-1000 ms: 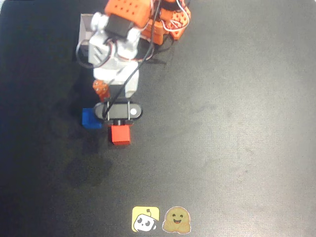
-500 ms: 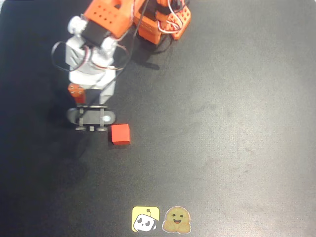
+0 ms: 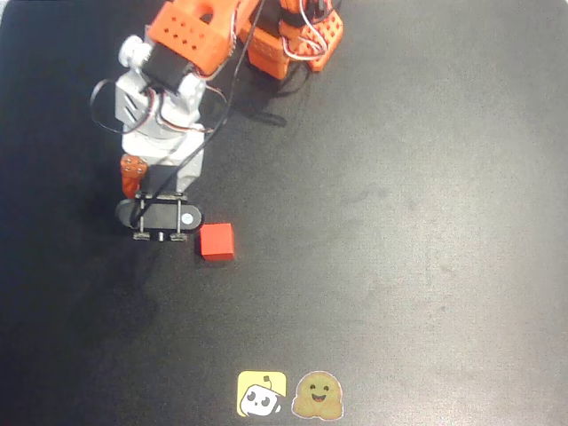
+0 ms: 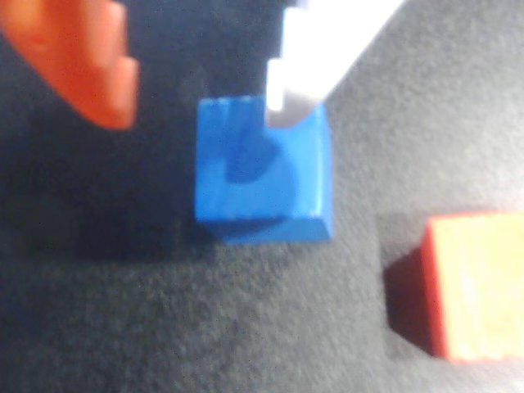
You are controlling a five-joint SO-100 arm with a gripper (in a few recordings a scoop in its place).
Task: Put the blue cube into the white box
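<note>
In the wrist view the blue cube rests on the black table just below my gripper, which is open. The orange finger hangs off the cube's upper left, clear of it. The white finger reaches over the cube's top right corner and casts a shadow on its top face. From overhead, my arm and the black wrist camera cover the blue cube, and just the orange finger peeks out. The white box is hidden.
A red cube lies just right of the wrist camera, and it appears again as the red cube at the lower right of the wrist view. Two stickers sit at the table's near edge. The orange arm base is at the top.
My arm swung left from above the red cube to above the blue cube. It now covers the blue cube and the white box, both visible one second ago.
</note>
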